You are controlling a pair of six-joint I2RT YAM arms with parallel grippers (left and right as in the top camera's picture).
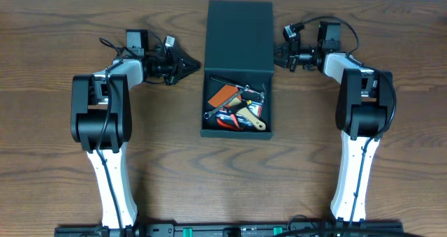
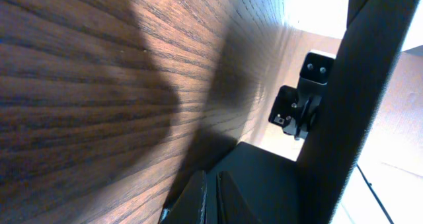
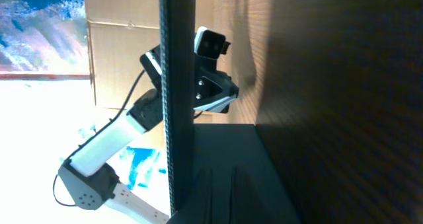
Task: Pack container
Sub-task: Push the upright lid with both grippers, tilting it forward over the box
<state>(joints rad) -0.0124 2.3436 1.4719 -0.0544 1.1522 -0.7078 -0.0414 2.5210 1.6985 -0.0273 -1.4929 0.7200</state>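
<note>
**Container loaded, lid closing looks next**

Container (image 1: pixel 235 133) sits mid-worktop (image 1: pixel 42 181) with items (image 1: pixel 236 105) inside and lid (image 1: pixel 239 36) lying open behind it. Left tool (image 1: pixel 194 66) and right tool (image 1: pixel 278 58) are both pinched shut, empty, just beside the lid's sides. Next move probably needs a tip under the lid to swing it over.
</note>
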